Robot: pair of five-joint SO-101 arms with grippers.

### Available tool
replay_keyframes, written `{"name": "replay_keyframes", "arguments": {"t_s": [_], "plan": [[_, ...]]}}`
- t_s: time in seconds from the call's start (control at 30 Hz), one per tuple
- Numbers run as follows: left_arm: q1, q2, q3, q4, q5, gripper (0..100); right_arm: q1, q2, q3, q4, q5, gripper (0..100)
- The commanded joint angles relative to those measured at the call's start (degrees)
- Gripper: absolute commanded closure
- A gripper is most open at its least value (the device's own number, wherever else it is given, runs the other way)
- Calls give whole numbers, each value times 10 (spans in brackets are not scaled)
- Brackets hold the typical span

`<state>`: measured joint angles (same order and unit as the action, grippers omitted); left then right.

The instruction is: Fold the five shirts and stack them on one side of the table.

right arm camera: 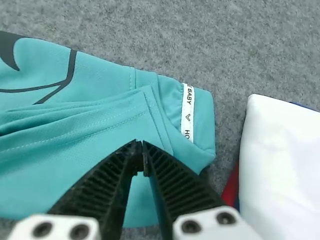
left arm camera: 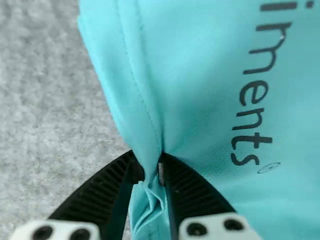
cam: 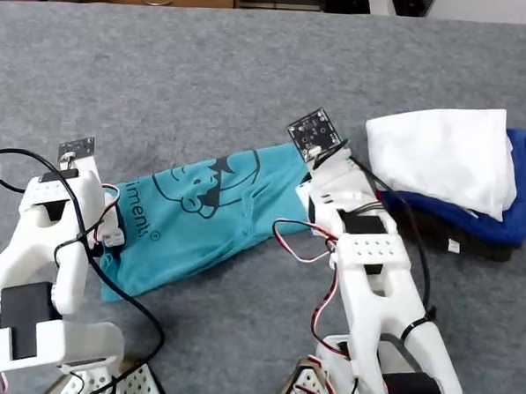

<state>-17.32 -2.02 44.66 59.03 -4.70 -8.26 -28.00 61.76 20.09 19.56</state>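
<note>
The teal shirt [cam: 200, 216], a long wrinkled strip, lies on the table [cam: 207, 79] between my arms. My left hand [left arm camera: 152, 172] pinches its edge; my right hand [right arm camera: 141, 147] is closed at the collar end (cloth between its tips unclear).

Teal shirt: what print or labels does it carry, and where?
Teal shirt chest: dark lettering beside a line drawing, its start hidden; no whole word shows.
White neck label: small dark print running along it, its end under a fold.

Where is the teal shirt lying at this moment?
In the high view the teal shirt lies on the grey table between the two arms, left of the stack of folded shirts; the left gripper pinches one end.
</note>
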Motion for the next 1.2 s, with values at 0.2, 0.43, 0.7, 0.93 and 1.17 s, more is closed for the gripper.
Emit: {"name": "replay_keyframes", "arguments": {"t_s": [0.2,0.43,0.7,0.93,1.17], "plan": [[-57,-8,-26,1,-9,982,1,0,0,-13,-4,995],[-156,-89,-61,6,-73,982,1,-1,0,-13,-4,995],[-243,-145,-90,7,-106,982,1,-1,0,-13,-4,995],[-242,-145,-199,90,-103,981,1,0,0,-13,-4,995],[-81,-138,-268,203,-79,981,1,-6,-5,-13,-4,995]]}}
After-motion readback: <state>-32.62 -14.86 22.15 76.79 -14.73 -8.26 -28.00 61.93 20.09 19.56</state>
